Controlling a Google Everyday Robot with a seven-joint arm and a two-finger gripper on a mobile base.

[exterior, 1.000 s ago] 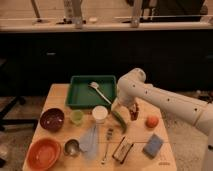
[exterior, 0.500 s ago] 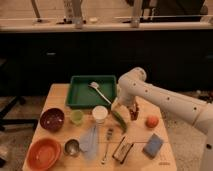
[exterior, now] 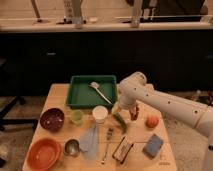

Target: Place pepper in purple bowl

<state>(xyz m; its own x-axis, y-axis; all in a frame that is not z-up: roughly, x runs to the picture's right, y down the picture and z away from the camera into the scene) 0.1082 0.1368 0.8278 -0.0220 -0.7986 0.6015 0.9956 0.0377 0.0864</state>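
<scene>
Nearest on the table point(exterior: 136, 134) sat an orange bowl point(exterior: 44, 154) at left and a blue sponge point(exterior: 153, 145) at right. Mid-table, the pepper point(exterior: 120, 122) lay flat just right of a white cup point(exterior: 100, 114), well apart from the purple bowl point(exterior: 52, 119) at the left edge. The gripper point(exterior: 126, 113) hung over the pepper's far end, jaws spread and holding nothing. Farthest back stood a green tray point(exterior: 80, 97) with a spoon point(exterior: 100, 91) in it.

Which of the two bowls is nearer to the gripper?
The purple bowl, the smaller one, beside the green cup; the orange bowl sits farther off, at the table's near corner. The gripper hangs just above the pepper.
</scene>
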